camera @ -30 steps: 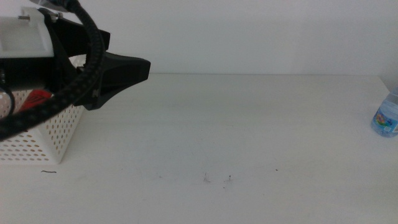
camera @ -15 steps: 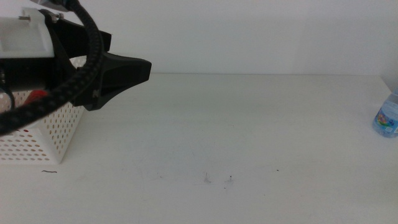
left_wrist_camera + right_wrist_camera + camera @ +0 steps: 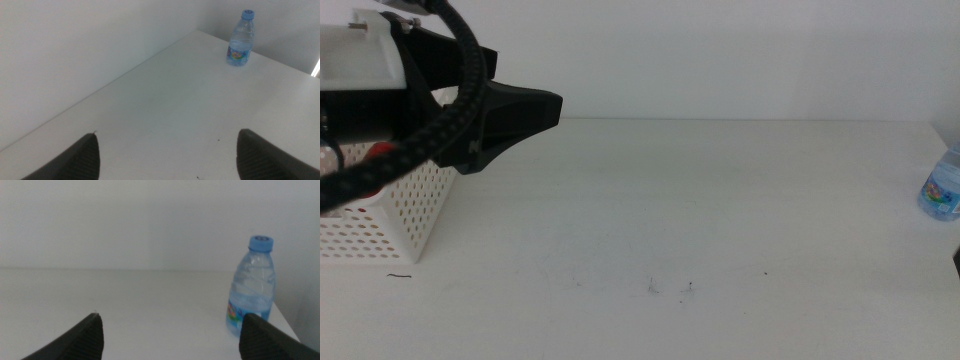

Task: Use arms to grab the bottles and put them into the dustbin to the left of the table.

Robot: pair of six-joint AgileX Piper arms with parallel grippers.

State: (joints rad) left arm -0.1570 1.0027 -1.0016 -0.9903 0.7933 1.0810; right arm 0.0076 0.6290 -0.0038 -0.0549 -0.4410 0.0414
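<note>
Over at 9 o'clock in the middle view, the dustbin (image 3: 390, 215) is parked at the table's left edge, and a bit of red can be made out inside it behind the perforated wall, probably the soda can (image 3: 382, 152), though most of it is blocked. The left gripper (image 3: 520, 112) is hanging high up beside the bin's far right corner, jaws pointing toward 3 o'clock. In the left wrist view its two jaws are spread wide with nothing but bare table (image 3: 700, 210) between them, so nothing is held or touched.

What's left looks like the water bottle (image 3: 942, 188), standing upright way out at 3 o'clock near the table's right edge, well apart from the bin. It's also seen in the left wrist view (image 3: 240, 39), far off near the back corner.

The right gripper (image 3: 170, 330) is barely caught in the middle view, just a dark sliver at the right edge around 4 o'clock. From its own wrist camera the jaws are wide apart and empty, and the bottle (image 3: 251, 287) sits off to one side rather than centred between them.

For the step in hand, presumably the approach to that bottle, the gripper should be lined up so the bottle body lands squarely between the jaws, below the blue cap. A light plastic bottle like that could probably be tipped by a glancing jaw, so a slow, level approach would be best.
</note>
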